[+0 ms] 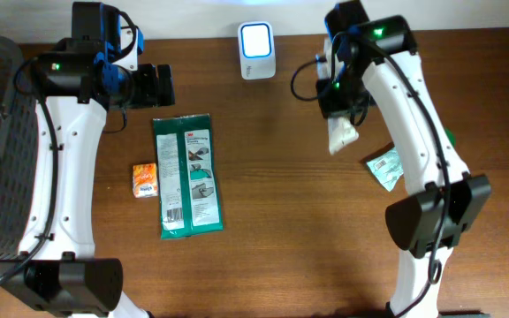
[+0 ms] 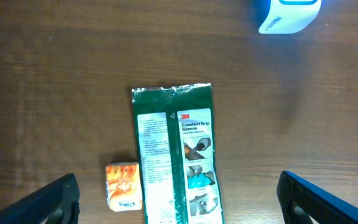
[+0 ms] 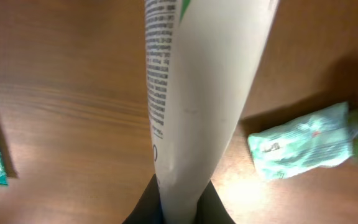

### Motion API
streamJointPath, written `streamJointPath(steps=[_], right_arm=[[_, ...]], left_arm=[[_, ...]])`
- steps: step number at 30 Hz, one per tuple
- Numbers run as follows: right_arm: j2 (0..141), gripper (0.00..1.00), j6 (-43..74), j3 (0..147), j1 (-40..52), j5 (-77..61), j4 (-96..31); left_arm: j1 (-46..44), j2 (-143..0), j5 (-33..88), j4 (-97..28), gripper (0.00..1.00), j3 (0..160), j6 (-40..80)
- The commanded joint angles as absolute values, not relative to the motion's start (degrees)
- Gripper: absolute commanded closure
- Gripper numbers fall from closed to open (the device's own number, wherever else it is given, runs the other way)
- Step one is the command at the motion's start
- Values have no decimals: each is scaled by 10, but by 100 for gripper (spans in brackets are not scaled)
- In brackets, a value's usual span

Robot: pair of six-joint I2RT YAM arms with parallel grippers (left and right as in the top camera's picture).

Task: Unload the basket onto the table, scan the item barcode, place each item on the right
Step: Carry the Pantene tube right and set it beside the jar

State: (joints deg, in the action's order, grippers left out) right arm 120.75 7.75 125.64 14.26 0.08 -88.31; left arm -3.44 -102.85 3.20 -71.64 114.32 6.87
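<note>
Because the right claw [image 3: 179, 208] clamps only one end of the pouch [image 3: 197, 93] jutting ahead of it, the pouch may sag and miss the scanner [image 1: 256, 49] off to its side; left claw [image 1: 159, 86] spread, empty.

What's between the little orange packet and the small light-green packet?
Overhead view: the green 3M gloves pack beside the orange packet, then bare wood up to the light-green packet.

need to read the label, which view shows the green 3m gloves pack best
The left wrist view: the 3M Comfort Grip Gloves pack sits mid-frame with legible print, its lower end cut off. The overhead view shows the whole pack, smaller. The right wrist view catches only a green sliver at its left edge, possibly the pack.
</note>
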Motion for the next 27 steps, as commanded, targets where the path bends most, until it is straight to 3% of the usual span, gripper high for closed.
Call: streamJointPath(steps=[1,6,15,17,23,25,26,27], right_arm=[[1207,96,137,1142,123,2,-834],[1207,96,200,978,70,104,-724],[1207,94,198,857,-29,182,-654],[1207,74,198,859,-57,187,-665],[1190,65,111,908,-74,18,-685],[1170,55,90,962,-52,-29,-710],[1163,41,79,988,-41,-44,-722],[1157,16,77,1024,-24,-59,-739]], left_arm=[[-36,-1023,32,-717,1,1151,65],[-36,-1023,32,-717,1,1151,65],[-36,-1023,32,-717,1,1151,65],[-36,-1023,32,-717,1,1151,65],[-36,-1023,32,-717,1,1151,65],[-36,-1023,32,-717,1,1151,65],[-36,-1023,32,-717,1,1151,65],[-36,-1023,32,-717,1,1151,65]])
